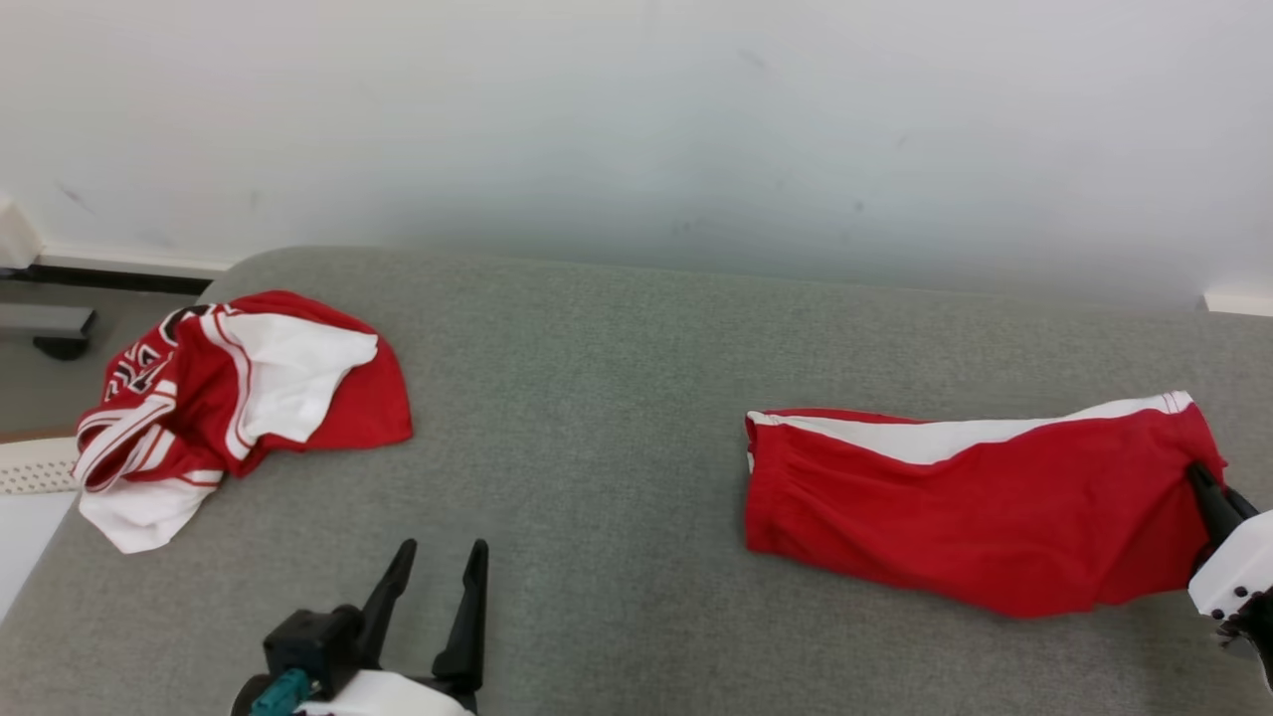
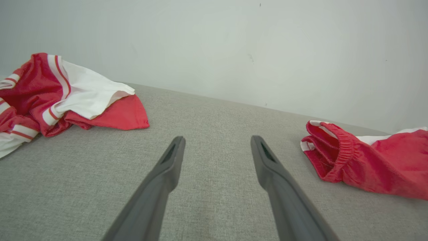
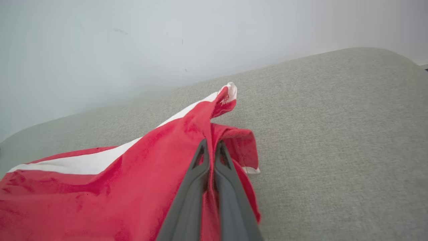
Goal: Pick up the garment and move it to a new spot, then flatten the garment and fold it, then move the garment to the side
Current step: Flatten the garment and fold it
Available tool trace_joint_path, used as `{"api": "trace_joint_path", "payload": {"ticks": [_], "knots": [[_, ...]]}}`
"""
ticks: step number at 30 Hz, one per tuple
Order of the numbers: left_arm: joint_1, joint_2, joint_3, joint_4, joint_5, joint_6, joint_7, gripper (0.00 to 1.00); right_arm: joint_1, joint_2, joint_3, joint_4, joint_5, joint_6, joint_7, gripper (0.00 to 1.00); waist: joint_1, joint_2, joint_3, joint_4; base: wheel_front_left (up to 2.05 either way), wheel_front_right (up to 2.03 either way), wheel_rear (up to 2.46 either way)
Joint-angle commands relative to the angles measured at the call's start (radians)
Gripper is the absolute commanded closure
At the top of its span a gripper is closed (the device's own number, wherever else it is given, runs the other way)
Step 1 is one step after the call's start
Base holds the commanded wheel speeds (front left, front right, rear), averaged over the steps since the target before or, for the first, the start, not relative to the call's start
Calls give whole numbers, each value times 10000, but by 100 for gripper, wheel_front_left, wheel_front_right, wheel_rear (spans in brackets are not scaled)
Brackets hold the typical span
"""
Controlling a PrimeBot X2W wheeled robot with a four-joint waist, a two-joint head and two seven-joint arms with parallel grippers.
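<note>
The garment (image 1: 955, 497) is a pair of red shorts with a white side stripe, lying folded lengthwise on the right of the grey padded surface. My right gripper (image 1: 1205, 485) is at the garment's right end. In the right wrist view the right gripper (image 3: 211, 144) is shut on a pinched ridge of the red cloth (image 3: 133, 174), which rises slightly at the grip. My left gripper (image 1: 438, 562) stands open near the front edge, well left of the shorts and touching nothing. Its open fingers (image 2: 174, 160) point at bare surface, with the waistband end of the shorts (image 2: 378, 164) off to the right.
A crumpled red-and-white jersey (image 1: 229, 398) lies at the far left of the grey surface (image 1: 597, 398), seen again as the jersey (image 2: 67, 97) in the left wrist view. A pale wall runs close behind. The surface's left edge drops to the floor (image 1: 40, 398).
</note>
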State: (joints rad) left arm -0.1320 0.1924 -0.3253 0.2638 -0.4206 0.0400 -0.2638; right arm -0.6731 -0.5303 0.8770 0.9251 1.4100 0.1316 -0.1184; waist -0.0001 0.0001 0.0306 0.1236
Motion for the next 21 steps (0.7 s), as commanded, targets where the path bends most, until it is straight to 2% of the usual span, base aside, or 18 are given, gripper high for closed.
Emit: {"api": "trace_joint_path", "payload": {"ticks": [1,5,10,21], "knots": [[197,-128,153,77,220,-140,-8,0,118,-100,-19,16,-20,-20,-233,100,1,-1,-82,-161,0,0,0],[276,-464,383,288,412,-440,-8,0,-193,-125,259,135,-485,-20,-558,100,1,-1,-122,-216,0,0,0],[316,-786,603,557,650,-729,-8,0,-828,212,820,-20,-1161,-20,-344,100,1,-1,-193,-102,0,0,0],[214,-1251,1015,1076,810,-1134,-5,0,-2233,1869,2141,667,-2154,-20,1783,100,1,-1,-250,782,0,0,0]]}}
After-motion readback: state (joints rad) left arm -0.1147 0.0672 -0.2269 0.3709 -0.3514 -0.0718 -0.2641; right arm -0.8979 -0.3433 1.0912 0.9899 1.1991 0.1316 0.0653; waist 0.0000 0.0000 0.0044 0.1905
